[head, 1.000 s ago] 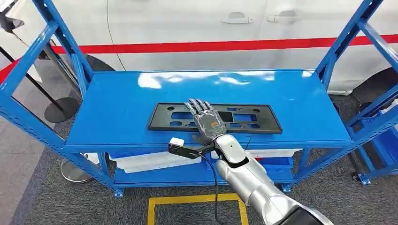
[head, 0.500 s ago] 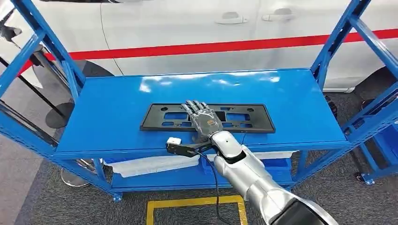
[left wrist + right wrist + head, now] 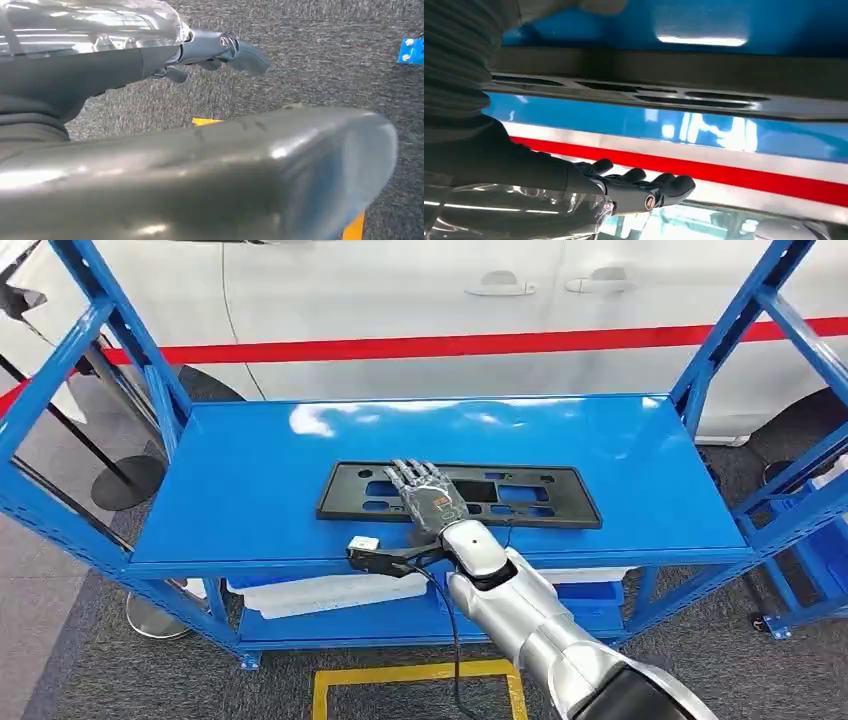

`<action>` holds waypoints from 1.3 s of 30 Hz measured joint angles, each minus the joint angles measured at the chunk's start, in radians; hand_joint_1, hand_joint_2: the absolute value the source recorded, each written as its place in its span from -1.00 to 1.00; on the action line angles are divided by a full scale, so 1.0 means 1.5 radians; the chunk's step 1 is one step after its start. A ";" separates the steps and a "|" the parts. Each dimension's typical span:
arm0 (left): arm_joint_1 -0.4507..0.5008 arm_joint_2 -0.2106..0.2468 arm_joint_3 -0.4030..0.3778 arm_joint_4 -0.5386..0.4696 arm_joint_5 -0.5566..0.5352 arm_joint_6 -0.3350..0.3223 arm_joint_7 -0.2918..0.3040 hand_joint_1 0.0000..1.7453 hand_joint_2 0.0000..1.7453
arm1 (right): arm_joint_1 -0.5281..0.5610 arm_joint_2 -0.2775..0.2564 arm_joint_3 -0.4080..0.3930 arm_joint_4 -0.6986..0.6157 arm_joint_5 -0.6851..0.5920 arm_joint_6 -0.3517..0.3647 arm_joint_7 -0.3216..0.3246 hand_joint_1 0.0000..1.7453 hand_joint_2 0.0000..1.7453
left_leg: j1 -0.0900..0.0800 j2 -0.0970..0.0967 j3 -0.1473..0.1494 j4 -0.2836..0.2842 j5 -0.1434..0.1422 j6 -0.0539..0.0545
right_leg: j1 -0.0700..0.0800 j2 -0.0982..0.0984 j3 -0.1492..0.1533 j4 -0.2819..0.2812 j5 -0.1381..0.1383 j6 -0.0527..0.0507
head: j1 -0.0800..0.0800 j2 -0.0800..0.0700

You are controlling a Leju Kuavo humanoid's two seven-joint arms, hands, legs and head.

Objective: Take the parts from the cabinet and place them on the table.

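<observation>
No words, labels, brand names or numbers can be read in any of the views. The orange mark on the back of the right hand (image 3: 432, 502) is too small and blurred to make out.

- Head view: high, facing forward and down onto the blue shelf (image 3: 250, 500).
- Left wrist view: close, facing the carpet floor (image 3: 320, 60).
- Right wrist view: low, close along the shelf, shared with the head view.
</observation>
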 joint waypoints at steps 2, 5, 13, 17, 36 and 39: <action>0.000 -0.001 0.001 0.000 -0.004 0.000 0.000 -1.00 -1.00 | -0.008 0.001 0.000 0.004 0.007 0.006 0.012 0.96 1.00 | -0.002 0.000 -0.001 0.005 -0.005 -0.007 | 0.001 -0.001 0.049 -0.101 0.028 -0.005 | 0.000 0.000; -0.001 -0.001 0.005 0.000 -0.006 0.000 0.002 -1.00 -1.00 | -0.013 0.005 -0.002 0.015 0.017 0.018 0.030 0.90 1.00 | -0.003 -0.001 -0.003 0.006 -0.007 -0.017 | 0.006 0.001 0.049 -0.106 0.027 -0.013 | 0.000 0.000; 0.000 -0.001 0.016 0.000 -0.013 0.002 0.014 -1.00 -1.00 | -0.022 0.009 -0.023 0.043 0.047 0.042 0.056 0.88 1.00 | 0.001 0.001 -0.099 0.210 -0.091 -0.037 | 0.004 -0.001 0.054 -0.112 0.028 -0.031 | 0.000 0.000; -0.001 -0.002 0.021 0.000 -0.019 0.002 0.014 -1.00 -1.00 | -0.022 0.009 -0.034 0.052 0.071 0.049 0.058 1.00 1.00 | 0.000 0.001 -0.014 0.020 0.002 -0.024 | 0.005 0.001 0.058 -0.111 0.026 -0.028 | 0.000 0.000; 0.001 -0.014 0.064 -0.008 -0.046 0.002 0.026 -1.00 -1.00 | 0.084 0.001 -0.222 -0.343 -0.361 0.140 -0.090 1.00 1.00 | 0.000 0.005 0.005 0.002 -0.004 -0.021 | 0.009 0.000 0.068 -0.112 0.019 -0.014 | 0.000 0.000; 0.002 -0.014 0.068 -0.010 -0.046 0.004 0.026 -1.00 -1.00 | 0.111 0.001 -0.236 -0.418 -0.367 0.148 -0.087 1.00 1.00 | 0.000 0.005 -0.010 0.035 -0.032 -0.030 | 0.001 -0.003 0.068 -0.121 0.027 -0.027 | 0.000 0.000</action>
